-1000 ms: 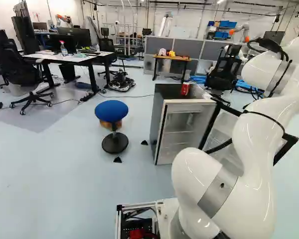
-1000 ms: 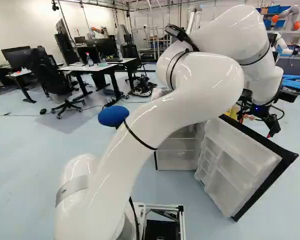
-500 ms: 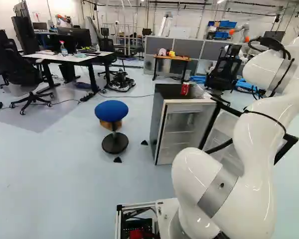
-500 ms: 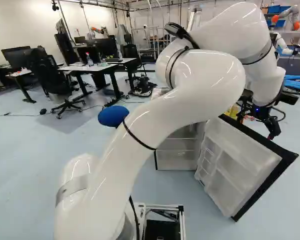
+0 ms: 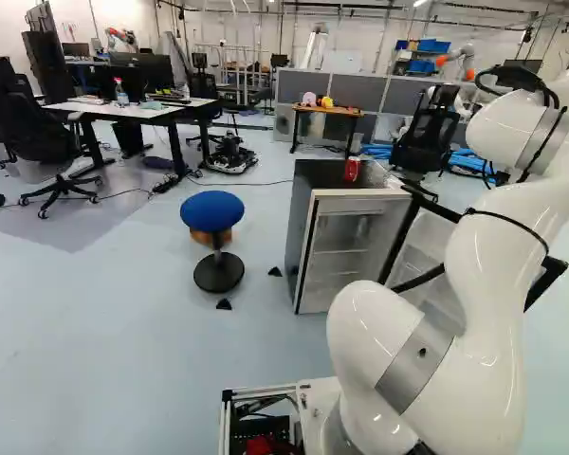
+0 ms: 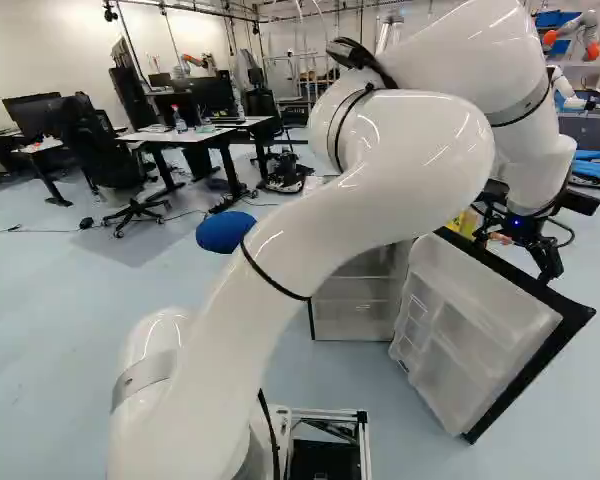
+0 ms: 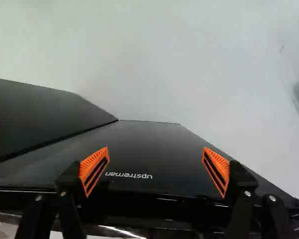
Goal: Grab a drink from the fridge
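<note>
I see a red drink can (image 5: 352, 170), which stands upright on the black top of the small fridge (image 5: 308, 173). Inside the fridge I can make out shelves through the open front, but I cannot tell what is on them. Its door (image 6: 460, 345) is wide open and shows its pale inner side with compartments.

The white arm (image 6: 380, 160) bends over towards this door, and the black gripper (image 6: 546, 274) points down beside the door's outer side, near its upper edge and well apart from the can. Its two fingers stand wide apart, with orange pads (image 7: 95, 169) facing each other, and nothing is held. A glossy black panel (image 7: 149, 144) shows between and ahead of them in the wrist view; I cannot tell if they touch it.

Just beside the fridge, in the left base view, there is a round stool with a blue seat (image 5: 212, 210). Farther behind the fridge stand a small wooden table (image 5: 334, 110) and a black office chair (image 5: 427, 142). At the left of that view I see a white-topped desk (image 5: 123, 111).
</note>
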`<state>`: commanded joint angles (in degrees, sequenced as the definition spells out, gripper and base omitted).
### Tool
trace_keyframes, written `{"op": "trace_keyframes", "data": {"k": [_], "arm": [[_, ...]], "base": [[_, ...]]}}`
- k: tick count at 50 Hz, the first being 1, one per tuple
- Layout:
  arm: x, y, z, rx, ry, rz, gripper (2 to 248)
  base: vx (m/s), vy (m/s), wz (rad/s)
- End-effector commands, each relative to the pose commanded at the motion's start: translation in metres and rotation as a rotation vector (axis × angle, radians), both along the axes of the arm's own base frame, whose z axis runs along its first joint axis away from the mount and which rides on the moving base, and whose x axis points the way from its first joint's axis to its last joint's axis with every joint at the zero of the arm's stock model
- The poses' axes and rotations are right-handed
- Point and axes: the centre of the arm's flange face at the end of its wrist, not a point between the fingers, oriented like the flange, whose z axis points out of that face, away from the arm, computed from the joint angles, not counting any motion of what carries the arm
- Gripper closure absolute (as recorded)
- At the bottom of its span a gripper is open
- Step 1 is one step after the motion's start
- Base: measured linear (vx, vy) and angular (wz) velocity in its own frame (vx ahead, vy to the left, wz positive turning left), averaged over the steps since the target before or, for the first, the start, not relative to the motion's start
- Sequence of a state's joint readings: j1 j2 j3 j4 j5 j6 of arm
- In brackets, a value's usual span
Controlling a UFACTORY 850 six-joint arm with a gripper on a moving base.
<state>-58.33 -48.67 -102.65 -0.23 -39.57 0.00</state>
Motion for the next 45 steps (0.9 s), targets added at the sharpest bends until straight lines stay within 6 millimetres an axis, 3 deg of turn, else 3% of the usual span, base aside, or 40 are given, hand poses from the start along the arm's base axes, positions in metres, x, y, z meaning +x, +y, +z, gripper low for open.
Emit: {"op": "trace_keyframes", "data": {"k": [45], "arm": [[-0.033,0.022,0.002,0.044,0.026,-0.023,3]], "base": [[0.000,0.000,0.000]]}}
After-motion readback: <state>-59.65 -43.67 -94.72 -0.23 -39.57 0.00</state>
